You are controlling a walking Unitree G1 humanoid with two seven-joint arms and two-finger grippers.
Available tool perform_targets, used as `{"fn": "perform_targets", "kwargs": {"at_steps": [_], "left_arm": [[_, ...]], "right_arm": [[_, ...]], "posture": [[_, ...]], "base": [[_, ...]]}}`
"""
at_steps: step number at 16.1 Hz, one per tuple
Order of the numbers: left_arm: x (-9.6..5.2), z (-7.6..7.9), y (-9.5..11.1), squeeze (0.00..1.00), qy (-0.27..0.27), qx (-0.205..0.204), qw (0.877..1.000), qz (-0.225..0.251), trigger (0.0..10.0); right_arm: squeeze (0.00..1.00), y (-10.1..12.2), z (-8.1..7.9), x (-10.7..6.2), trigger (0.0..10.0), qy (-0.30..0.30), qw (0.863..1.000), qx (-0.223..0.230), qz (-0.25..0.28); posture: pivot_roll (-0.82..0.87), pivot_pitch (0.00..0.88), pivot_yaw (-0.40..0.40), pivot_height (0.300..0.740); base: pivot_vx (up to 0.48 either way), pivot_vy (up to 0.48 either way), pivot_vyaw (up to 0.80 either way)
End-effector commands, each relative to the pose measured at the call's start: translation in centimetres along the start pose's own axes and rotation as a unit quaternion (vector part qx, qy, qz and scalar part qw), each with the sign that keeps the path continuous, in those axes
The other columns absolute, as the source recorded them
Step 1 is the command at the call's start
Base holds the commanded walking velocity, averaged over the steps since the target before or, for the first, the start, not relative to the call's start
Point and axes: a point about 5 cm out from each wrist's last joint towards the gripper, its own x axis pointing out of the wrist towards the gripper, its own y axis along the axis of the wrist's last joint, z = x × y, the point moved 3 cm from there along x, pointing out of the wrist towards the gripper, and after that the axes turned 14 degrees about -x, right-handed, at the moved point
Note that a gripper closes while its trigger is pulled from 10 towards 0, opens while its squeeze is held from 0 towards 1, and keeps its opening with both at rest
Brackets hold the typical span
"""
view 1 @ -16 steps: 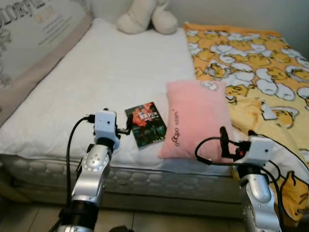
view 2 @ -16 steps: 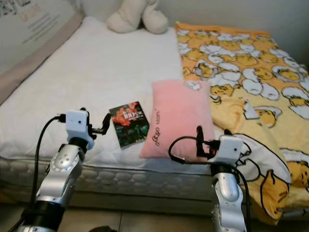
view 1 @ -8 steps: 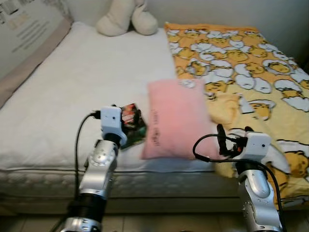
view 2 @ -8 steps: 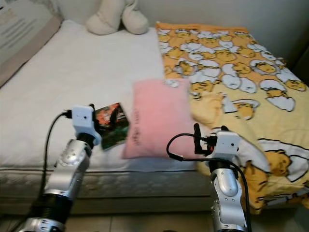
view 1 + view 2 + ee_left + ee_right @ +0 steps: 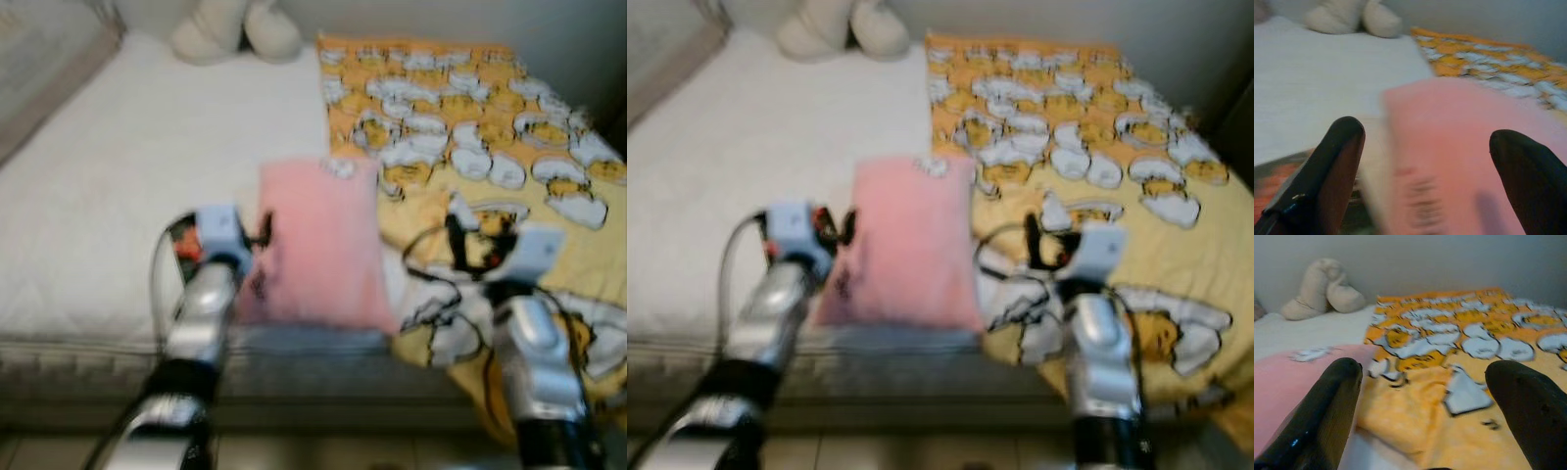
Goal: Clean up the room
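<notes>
Head views are blurring. Pink pillow (image 5: pixel 318 245) is lying on the bed (image 5: pixel 118 176), near its front edge. My left gripper (image 5: pixel 1425 161) is hovering at the pillow's left edge, fingers spread wide, holding nothing; a book (image 5: pixel 183 240) is lying just left of the pillow. My right gripper (image 5: pixel 1425 396) is hanging wide open over the yellow blanket (image 5: pixel 470 127), right of the pillow. A plush toy (image 5: pixel 235 27) is sitting beyond the pillow, at the bed's head.

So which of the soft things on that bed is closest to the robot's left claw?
The pink pillow. It lies right beside the left gripper near the bed's front edge, while the cream plush toy sits far back at the head.
</notes>
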Motion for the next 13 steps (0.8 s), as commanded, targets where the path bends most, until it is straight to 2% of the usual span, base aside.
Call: {"fn": "perform_targets", "kwargs": {"at_steps": [1,2,4,5,6,7,8,10,11,12,13], "left_arm": [[0.5,-1.7,0.6,0.0,0.021,0.003,1.0,-0.005,10.0],[0.7,-1.9,0.9,0.0,0.021,0.002,1.0,-0.006,10.0],[1.5,-2.9,1.4,0.0,0.027,0.002,0.999,-0.019,10.0],[1.7,-3.9,1.7,0.0,0.044,-0.007,0.999,-0.025,10.0],[1.7,-4.3,1.8,0.0,0.049,-0.01,0.998,-0.026,10.0],[1.8,-4.9,1.8,0.0,0.054,-0.03,0.997,-0.039,10.0],[1.9,-4.5,0.7,0.0,0.046,-0.081,0.993,-0.073,10.0],[2.1,-3.2,-0.8,0.0,0.026,-0.136,0.985,-0.107,10.0],[2.2,-1.1,-2.4,0.0,0.013,-0.155,0.979,-0.134,10.0],[2.4,0.0,-2.5,0.0,-0.002,-0.157,0.978,-0.138,10.0],[2.6,0.5,-2.3,0.0,-0.012,-0.155,0.978,-0.137,10.0]], "right_arm": [[0.0,-0.1,-0.6,0.9,10.0,0.017,0.999,0.042,-0.016],[0.0,-0.3,-0.8,1.2,10.0,0.02,0.998,0.055,-0.022],[0.0,-1.0,-2.2,2.3,10.0,0.047,0.993,0.097,-0.042],[0.0,-1.4,-2.5,2.9,10.0,0.047,0.99,0.124,-0.056],[0.0,-1.5,-2.6,3.0,10.0,0.046,0.988,0.134,-0.058],[0.0,-1.5,-2.9,3.2,10.0,0.045,0.982,0.173,-0.065],[0.0,-1.9,-2.9,3.6,10.0,0.04,0.976,0.198,-0.079],[0.0,-2.7,-2.7,3.9,10.0,0.035,0.974,0.203,-0.095],[0.0,-3.0,-2.5,4.7,10.0,0.035,0.975,0.194,-0.107],[0.0,-2.9,-2.3,5.1,10.0,0.035,0.977,0.181,-0.109],[0.0,-2.7,-2.3,5.2,10.0,0.037,0.977,0.183,-0.107]], "posture": [[-0.1,0.0,-0.013,0.74],[-0.09,0.0,-0.01,0.74],[-0.09,0.0,0.0,0.74],[-0.1,0.002,0.008,0.74],[-0.09,0.009,0.009,0.74],[-0.09,0.055,0.011,0.74],[-0.1,0.078,-0.003,0.74],[-0.12,0.108,-0.02,0.74],[-0.15,0.133,-0.022,0.74],[-0.15,0.142,-0.02,0.74],[-0.15,0.144,-0.021,0.74]], "base": [[0.0,0.0,0.0],[0.0,0.0,0.0],[0.0,0.0,0.0],[0.0,0.0,0.0],[0.0,0.0,0.0],[0.0,0.0,0.0],[0.0,0.0,0.0],[0.0,0.0,0.0],[0.0,0.0,0.0],[0.0,0.0,0.0],[0.0,0.0,0.0]]}}
